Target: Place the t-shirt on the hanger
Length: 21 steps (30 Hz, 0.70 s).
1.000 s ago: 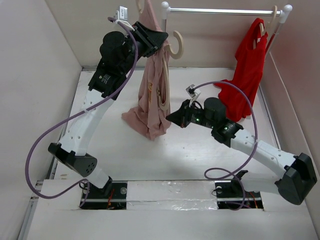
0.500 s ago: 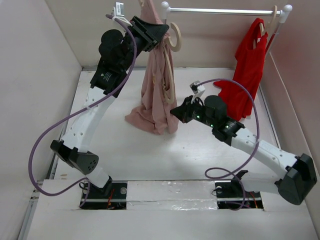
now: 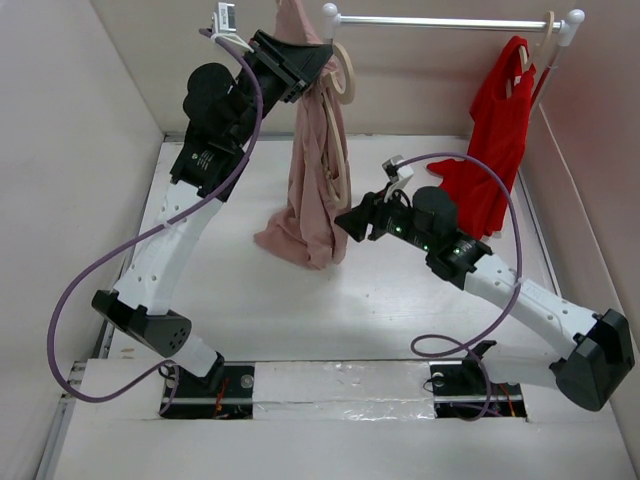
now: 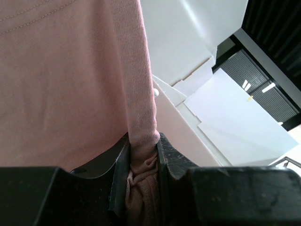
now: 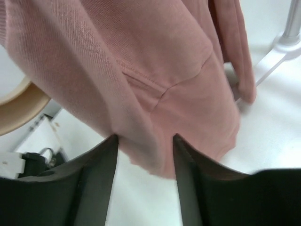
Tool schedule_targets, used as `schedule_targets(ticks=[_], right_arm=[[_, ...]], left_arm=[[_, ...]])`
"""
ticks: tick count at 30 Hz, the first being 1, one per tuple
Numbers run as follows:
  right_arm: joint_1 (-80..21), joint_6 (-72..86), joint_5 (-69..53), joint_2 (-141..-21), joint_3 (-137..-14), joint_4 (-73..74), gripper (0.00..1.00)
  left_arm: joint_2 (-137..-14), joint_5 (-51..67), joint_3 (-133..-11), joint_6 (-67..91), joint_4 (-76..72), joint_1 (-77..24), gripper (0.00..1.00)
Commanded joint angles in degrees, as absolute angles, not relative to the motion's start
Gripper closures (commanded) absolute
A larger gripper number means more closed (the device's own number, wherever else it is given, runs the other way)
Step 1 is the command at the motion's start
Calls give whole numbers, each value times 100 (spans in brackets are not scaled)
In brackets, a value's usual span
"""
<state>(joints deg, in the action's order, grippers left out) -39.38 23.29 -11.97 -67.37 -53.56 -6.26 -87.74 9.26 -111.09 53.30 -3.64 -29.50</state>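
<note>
The dusty pink t-shirt [image 3: 310,180] hangs in a long bunch from my left gripper [image 3: 318,66], high at the back, and its lower end hangs above the table. In the left wrist view that gripper [image 4: 142,139] is shut on a ribbed fold of the t-shirt [image 4: 70,70]. The cream hanger [image 3: 345,78] dangles inside the cloth, with its hook showing by the left gripper. My right gripper [image 3: 346,222] is beside the shirt's lower part. It is open [image 5: 145,137], with an edge of the t-shirt [image 5: 155,61] drooping loose between its fingers. A piece of the hanger [image 5: 19,108] shows at the left.
A bright red garment [image 3: 498,130] hangs on its own hanger from the rail [image 3: 450,20] at the back right, trailing onto the table. The rail's post [image 5: 292,23] stands close behind the pink cloth. Walls close in the left, right and back.
My right gripper has opened and let go of the cloth. The left arm has raised the t-shirt and hanger higher, and the bunch has swung slightly.
</note>
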Motion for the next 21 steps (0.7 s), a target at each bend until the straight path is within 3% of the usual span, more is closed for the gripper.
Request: schedule_targets(ticks=[1, 5, 7, 8, 9, 10, 21], right_arm=[[-3850, 1970, -1168, -6907, -5825, -704, 38], [-3789, 1784, -1195, -7224, -6072, -773, 33], [-3735, 1767, -1291, -7365, -6126, -861, 47], [-3683, 1775, -1457, -7400, -6196, -870, 54], [-3683, 1810, -1502, -7400, -6222, -870, 87], [-3683, 1845, -1546, -7383, -6249, -757, 99], [-4307, 2495, -1644, -6365, -4703, 254, 100]], left_arm=[[-8402, 1177, -11118, 5493, -1116, -2918, 100], [-8332, 1230, -10951, 5555, -1151, -2918, 100], [-8323, 1239, -10960, 5546, -1143, -2918, 100], [-8323, 1231, -10986, 5546, -1125, -2918, 100], [-8323, 1187, -10986, 5485, -1108, -2918, 100], [-8323, 1100, -10995, 5458, -1107, -2918, 100], [-8832, 695, -11724, 5379, -2021, -2918, 100]])
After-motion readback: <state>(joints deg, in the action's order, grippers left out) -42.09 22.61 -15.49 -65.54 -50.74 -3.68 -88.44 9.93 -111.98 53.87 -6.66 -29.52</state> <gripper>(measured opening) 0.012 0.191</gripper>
